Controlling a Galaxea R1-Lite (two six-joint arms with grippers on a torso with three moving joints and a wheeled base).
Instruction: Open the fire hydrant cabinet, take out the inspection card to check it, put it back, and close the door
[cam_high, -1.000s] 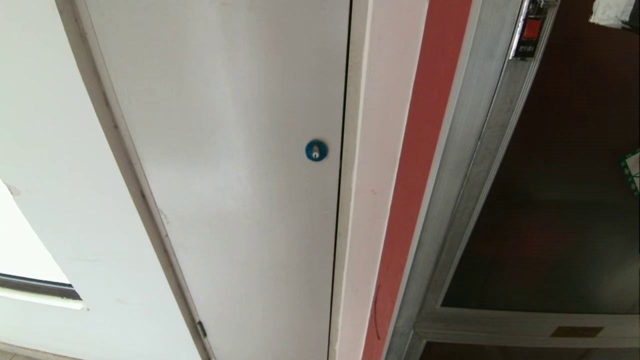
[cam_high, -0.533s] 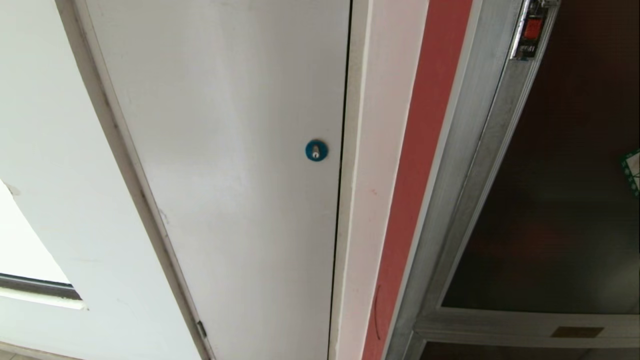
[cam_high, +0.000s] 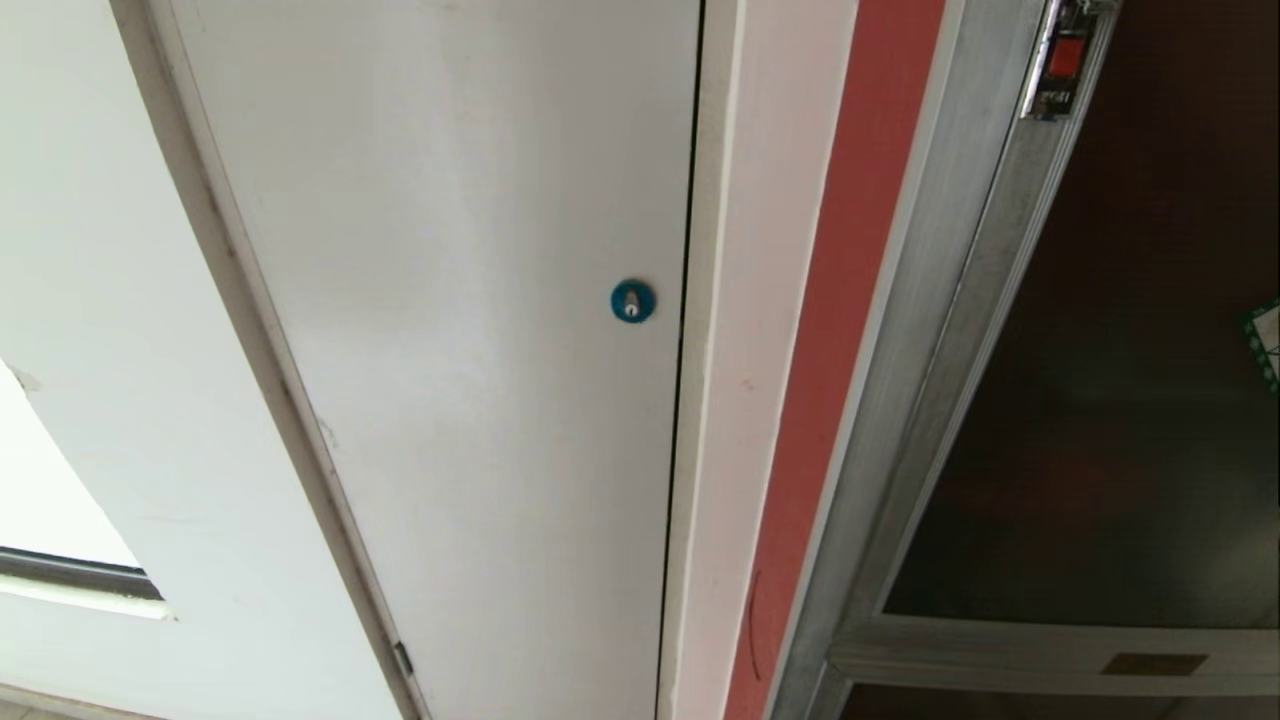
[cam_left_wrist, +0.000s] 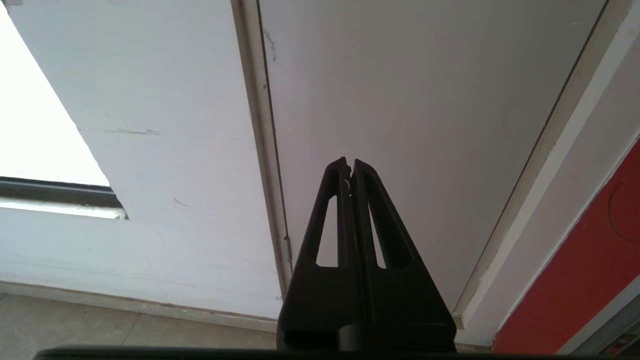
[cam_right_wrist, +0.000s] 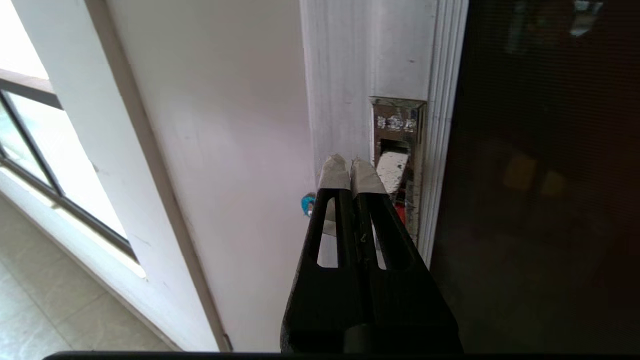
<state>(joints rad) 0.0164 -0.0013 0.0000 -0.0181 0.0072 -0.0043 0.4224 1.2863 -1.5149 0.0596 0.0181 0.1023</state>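
Nothing has shifted up front: door (cam_high: 1130, 400) still shut, right gripper (cam_right_wrist: 351, 167) pinched closed beside the latch (cam_right_wrist: 397, 160), left gripper (cam_left_wrist: 349, 167) closed too

right gripper (cam_right_wrist: 350, 164), gone from head view's top-right corner
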